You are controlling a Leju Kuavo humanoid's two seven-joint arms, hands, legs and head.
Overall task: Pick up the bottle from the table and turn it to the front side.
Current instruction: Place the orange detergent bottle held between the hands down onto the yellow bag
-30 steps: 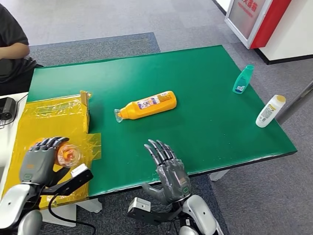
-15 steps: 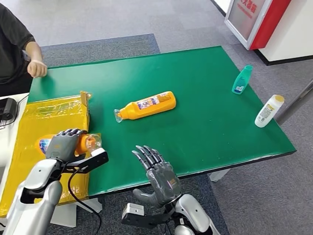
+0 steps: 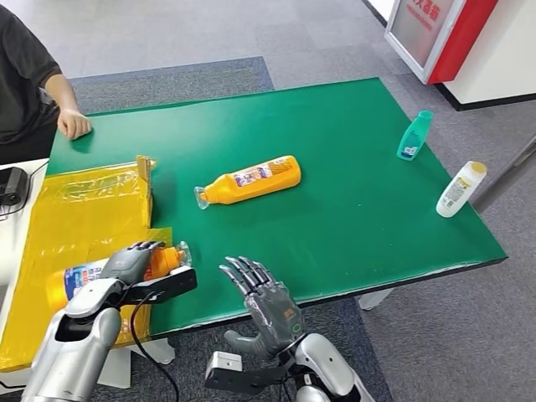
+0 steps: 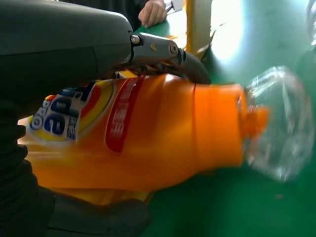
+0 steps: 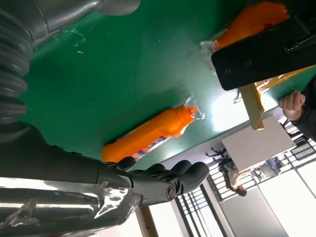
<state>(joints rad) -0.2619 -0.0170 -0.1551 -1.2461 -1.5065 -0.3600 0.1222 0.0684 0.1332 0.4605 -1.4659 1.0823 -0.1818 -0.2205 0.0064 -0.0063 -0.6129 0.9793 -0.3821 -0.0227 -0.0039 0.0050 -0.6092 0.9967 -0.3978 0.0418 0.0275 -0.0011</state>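
The left hand (image 3: 131,261) has its fingers clamped on an orange bottle (image 3: 95,275), lying sideways at 8 o'clock over the bench's (image 3: 354,209) near edge. The right hand (image 3: 269,308) waits, fingers apart. I think the turning step comes next: roll the label forward.

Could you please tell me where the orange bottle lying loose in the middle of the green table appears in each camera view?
Head view: orange bottle lies at the table's centre, clear cap toward the yellow box.
Left wrist view: not in it; the bottle there is the one the left hand holds.
Right wrist view: low in the middle, beyond the right hand.
Shared landmark: the green table.
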